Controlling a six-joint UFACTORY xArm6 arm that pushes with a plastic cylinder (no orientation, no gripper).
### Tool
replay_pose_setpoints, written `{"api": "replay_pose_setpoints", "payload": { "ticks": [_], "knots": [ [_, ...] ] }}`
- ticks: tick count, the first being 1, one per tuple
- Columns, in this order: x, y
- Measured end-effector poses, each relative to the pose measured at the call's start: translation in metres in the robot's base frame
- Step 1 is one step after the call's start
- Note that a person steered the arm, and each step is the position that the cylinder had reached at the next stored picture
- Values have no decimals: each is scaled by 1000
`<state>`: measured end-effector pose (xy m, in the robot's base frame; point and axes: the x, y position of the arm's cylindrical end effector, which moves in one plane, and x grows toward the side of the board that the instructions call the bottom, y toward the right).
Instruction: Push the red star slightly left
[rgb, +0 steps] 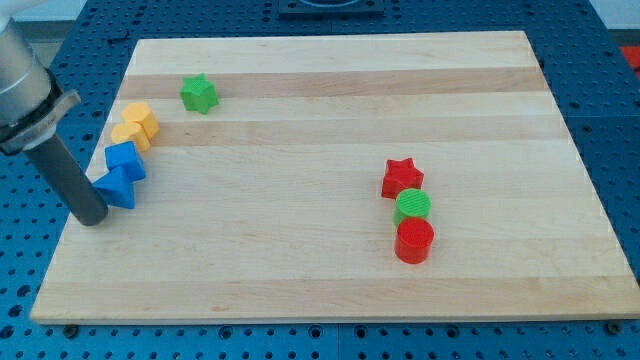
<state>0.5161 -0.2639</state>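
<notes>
1. One dark rod enters at the left of the frame; my tip (92, 218) rests on the wooden board (330, 280) near its left edge, touching or just beside the lower blue block (118, 188). The rod has no jaws and clamps nothing.
2. Upper left: a second blue block (125, 160) sits above the first, then two yellow blocks (134, 125), touching.
3. Upper left of centre: a green star (199, 94) stands alone.
4. Right of centre: the red star (402, 178) lies well apart from my tip.
5. Directly below it sit a green cylinder (413, 206) and a red cylinder (414, 241), apparently touching in a column.
</notes>
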Motion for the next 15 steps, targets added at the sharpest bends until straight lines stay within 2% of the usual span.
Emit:
{"api": "replay_pose_setpoints", "payload": {
  "ticks": [2, 3, 4, 6, 8, 11, 12, 14, 15],
  "knots": [
    [11, 48],
    [11, 48],
    [1, 67],
    [-56, 122],
    [-78, 209],
    [-77, 380],
    [-67, 418],
    [-40, 421],
    [-36, 401]
  ]
}}
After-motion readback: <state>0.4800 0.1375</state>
